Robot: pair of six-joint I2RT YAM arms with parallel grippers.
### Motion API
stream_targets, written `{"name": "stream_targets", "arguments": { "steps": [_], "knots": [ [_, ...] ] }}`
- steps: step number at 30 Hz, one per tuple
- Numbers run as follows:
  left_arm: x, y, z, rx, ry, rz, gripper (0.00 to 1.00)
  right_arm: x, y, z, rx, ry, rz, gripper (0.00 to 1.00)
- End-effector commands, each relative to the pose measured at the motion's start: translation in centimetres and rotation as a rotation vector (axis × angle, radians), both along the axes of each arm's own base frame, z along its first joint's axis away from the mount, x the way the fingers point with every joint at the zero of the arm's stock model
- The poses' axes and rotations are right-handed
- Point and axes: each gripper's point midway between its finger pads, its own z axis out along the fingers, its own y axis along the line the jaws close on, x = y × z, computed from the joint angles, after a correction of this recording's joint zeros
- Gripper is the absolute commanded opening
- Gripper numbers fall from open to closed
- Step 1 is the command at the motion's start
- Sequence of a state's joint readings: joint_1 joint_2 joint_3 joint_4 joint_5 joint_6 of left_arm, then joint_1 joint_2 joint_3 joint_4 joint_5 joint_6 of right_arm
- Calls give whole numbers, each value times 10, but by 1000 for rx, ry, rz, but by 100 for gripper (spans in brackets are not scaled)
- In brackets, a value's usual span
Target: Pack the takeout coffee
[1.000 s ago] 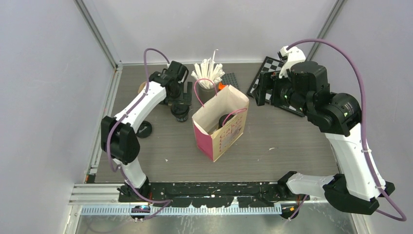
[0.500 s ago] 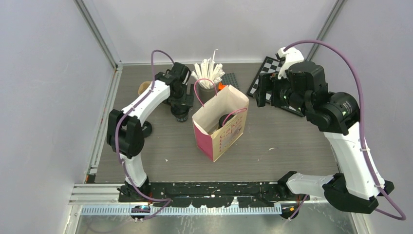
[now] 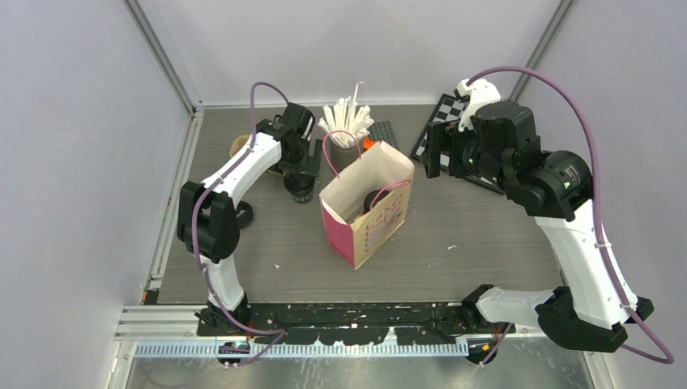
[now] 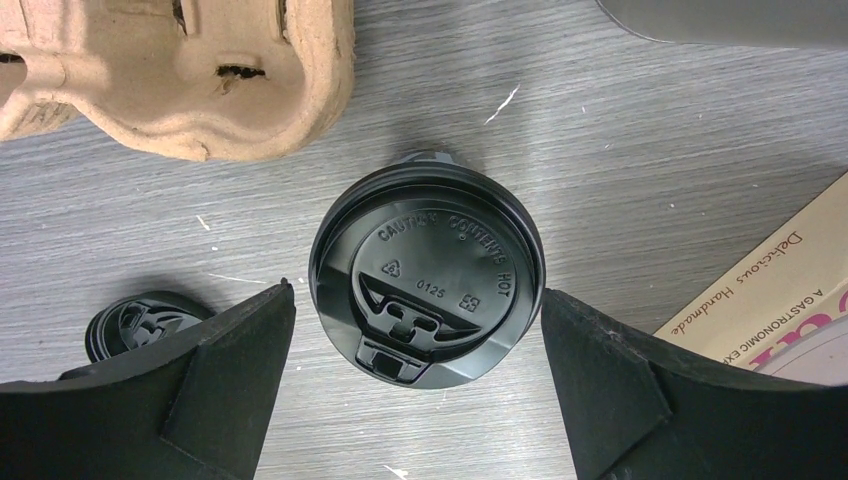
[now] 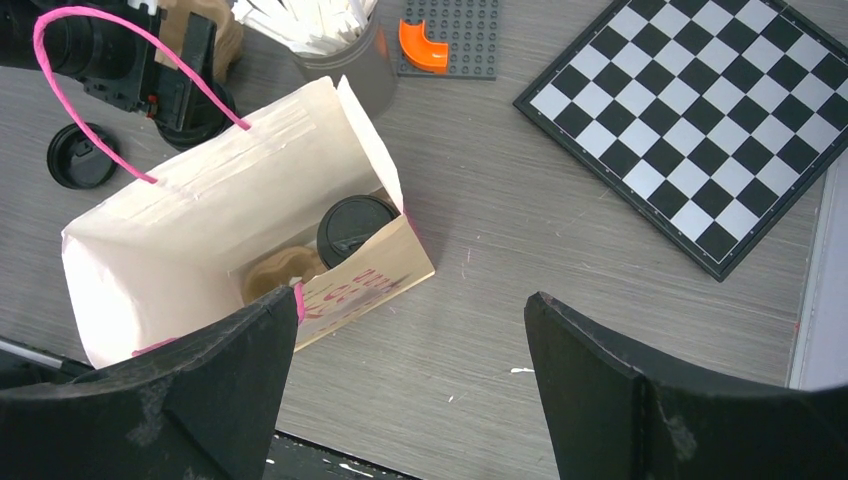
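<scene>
We log a takeout cup (image 4: 430, 270), round embossed black plastic lid, between the jaws of the wide-spread left claw (image 4: 415, 300). Right claw (image 5: 410, 300) wide, empty. Grey wood-grain bench (image 4: 650, 150), pale walls (image 3: 364, 49).

Pink-handled paper bag (image 3: 379, 227) upright mid-table; chessboard (image 5: 700, 120) far right; cup of white sticks (image 5: 345, 65) behind bag; pulp tray (image 4: 250, 120) left.

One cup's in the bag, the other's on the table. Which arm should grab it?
Left. The left gripper, open, hangs over the cup on the table, a finger on each side of it. The right gripper, also open, is raised, with the bag between it and that cup.
</scene>
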State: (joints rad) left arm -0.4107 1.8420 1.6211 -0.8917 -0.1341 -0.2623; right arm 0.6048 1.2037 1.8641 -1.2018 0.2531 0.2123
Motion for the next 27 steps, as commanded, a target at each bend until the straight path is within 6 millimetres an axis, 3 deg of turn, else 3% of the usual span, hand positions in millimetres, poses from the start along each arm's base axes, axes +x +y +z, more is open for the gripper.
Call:
{"name": "stream_targets", "arguments": {
  "steps": [1, 17, 27],
  "knots": [
    [8, -4, 6, -28, -38, -16, 94, 2, -3, 15, 16, -58, -10, 88],
    [2, 2, -4, -19, -3, -14, 92, -1, -7, 17, 21, -67, -21, 88],
    [-2, -3, -5, -47, 10, -33, 77, 1, -5, 16, 13, -66, -11, 88]
  ]
}}
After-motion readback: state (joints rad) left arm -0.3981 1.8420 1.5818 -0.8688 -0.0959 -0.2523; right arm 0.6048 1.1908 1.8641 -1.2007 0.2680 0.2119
